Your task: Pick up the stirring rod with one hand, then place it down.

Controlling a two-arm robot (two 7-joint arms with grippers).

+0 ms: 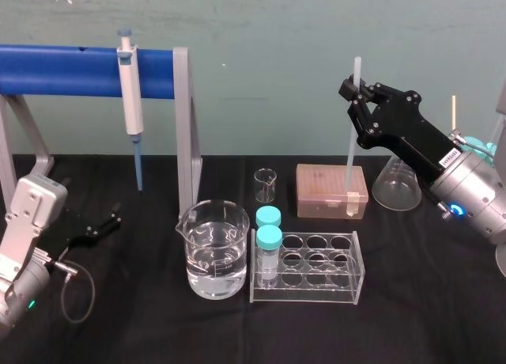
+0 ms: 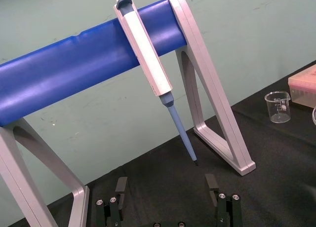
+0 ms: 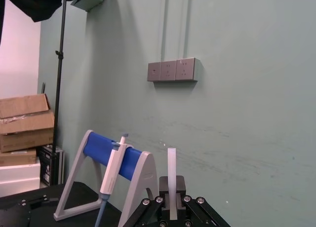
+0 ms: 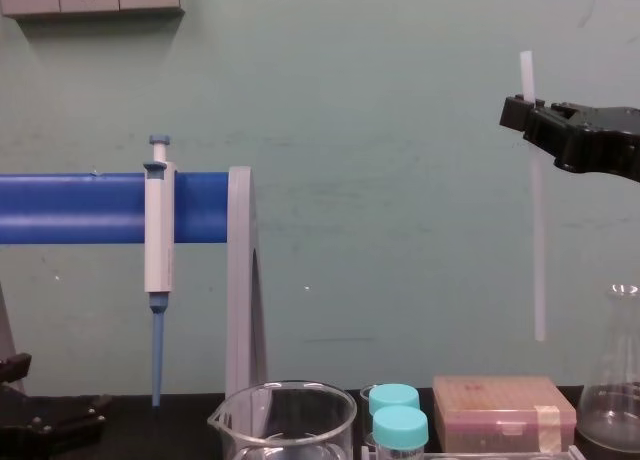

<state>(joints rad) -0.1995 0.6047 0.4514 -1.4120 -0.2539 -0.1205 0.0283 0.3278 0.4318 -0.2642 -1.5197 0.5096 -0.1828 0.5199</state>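
Stirring rod (image 1: 353, 134) in right claw (image 1: 353, 91) hangs above box (image 1: 320, 191).

1. The rod (image 1: 352, 142) is hanging upright from the right gripper (image 1: 355, 93), its end clear above the pink box (image 1: 320, 191).
2. A flask (image 1: 394, 183) is crowding the box's right side, a small beaker (image 1: 266, 185) its left.
3. A tube rack (image 1: 324, 273) and a large beaker (image 1: 212, 249) are blocking the front middle.
4. The table (image 1: 427, 301) is lying bare at front right.
5. The pipette stand (image 1: 184, 127) is walling off the back left.

Teal wall (image 3: 237, 138) with grey sockets (image 3: 173, 70), cardboard boxes (image 3: 24, 121) beside.
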